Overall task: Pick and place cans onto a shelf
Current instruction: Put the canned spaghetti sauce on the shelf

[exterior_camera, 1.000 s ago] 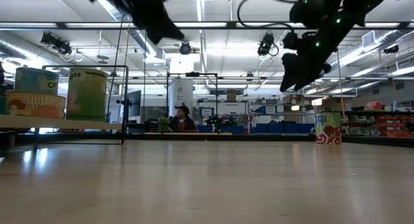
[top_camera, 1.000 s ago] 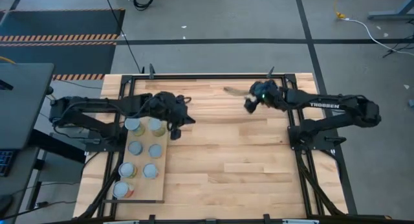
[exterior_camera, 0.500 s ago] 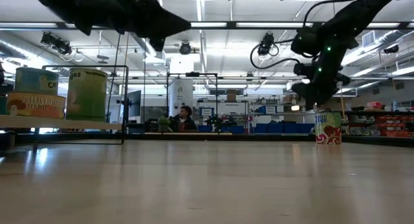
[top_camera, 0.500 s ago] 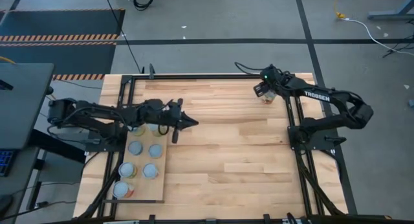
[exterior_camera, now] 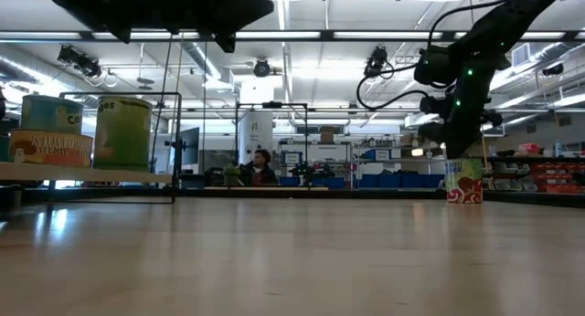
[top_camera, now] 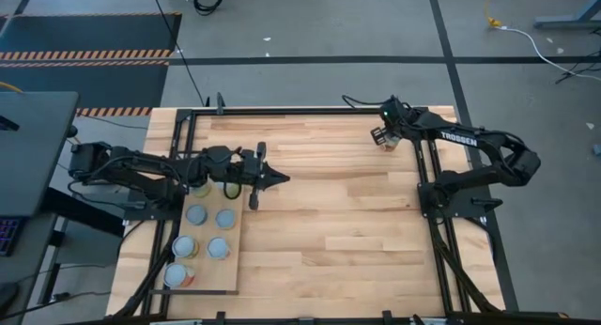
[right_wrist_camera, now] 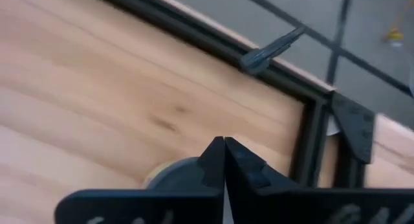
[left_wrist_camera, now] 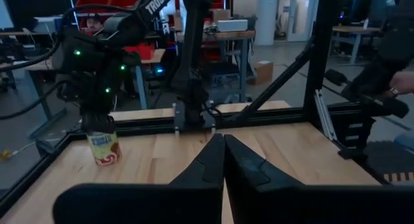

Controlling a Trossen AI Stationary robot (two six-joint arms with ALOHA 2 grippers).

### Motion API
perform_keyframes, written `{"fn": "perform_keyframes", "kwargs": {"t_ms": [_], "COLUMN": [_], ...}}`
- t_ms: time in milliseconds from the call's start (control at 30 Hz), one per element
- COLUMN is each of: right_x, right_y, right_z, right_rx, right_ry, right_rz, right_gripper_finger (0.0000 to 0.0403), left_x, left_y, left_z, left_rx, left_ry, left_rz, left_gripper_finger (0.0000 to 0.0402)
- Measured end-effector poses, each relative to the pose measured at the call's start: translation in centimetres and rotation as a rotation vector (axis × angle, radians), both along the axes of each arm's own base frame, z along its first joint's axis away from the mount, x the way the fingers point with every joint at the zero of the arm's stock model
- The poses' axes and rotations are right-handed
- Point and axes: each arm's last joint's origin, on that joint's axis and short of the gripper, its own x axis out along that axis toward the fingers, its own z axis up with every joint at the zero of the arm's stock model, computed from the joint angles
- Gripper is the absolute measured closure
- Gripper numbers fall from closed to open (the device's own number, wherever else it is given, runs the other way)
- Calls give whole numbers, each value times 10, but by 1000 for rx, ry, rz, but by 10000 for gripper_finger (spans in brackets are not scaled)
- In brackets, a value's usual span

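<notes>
Right gripper (top_camera: 386, 137) lowered over a lone can (exterior_camera: 464, 182) at the table's far right corner, fingers pressed together above its lid, left gripper (top_camera: 268, 177) likewise closed and empty beside the shelf (top_camera: 236, 259), seven cans (top_camera: 196, 214) seen standing there.

1. A light planked wooden table (top_camera: 338, 222) edged by a black metal frame (top_camera: 310, 110).
2. Grey concrete floor (top_camera: 310, 24) crossed by dark tape lines.
3. A black mat with orange-striped edging (top_camera: 84, 38) on the floor.
4. A yellow cable (top_camera: 495, 17) lying beyond the table.
5. A seated person (exterior_camera: 259, 166) far back in the workshop, near blue bins (exterior_camera: 393, 180).
</notes>
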Motion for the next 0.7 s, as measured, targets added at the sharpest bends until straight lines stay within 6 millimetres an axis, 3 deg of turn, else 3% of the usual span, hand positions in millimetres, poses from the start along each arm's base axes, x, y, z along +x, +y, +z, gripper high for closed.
{"fn": "perform_keyframes", "kwargs": {"t_ms": [467,567,700], "right_x": [16,8,-7], "right_y": [54,63,59], "right_z": [22,27,26], "right_rx": [84,62,-2], "right_ry": [-192,-153,-38], "right_rz": [252,218,44], "right_gripper_finger": [398,398,398], "left_x": [0,0,0], "left_y": [0,0,1], "left_z": [1,1,1], "left_rx": [2,4,5], "left_ry": [-6,-7,-8], "left_rz": [3,3,28], "left_gripper_finger": [392,391,387]}}
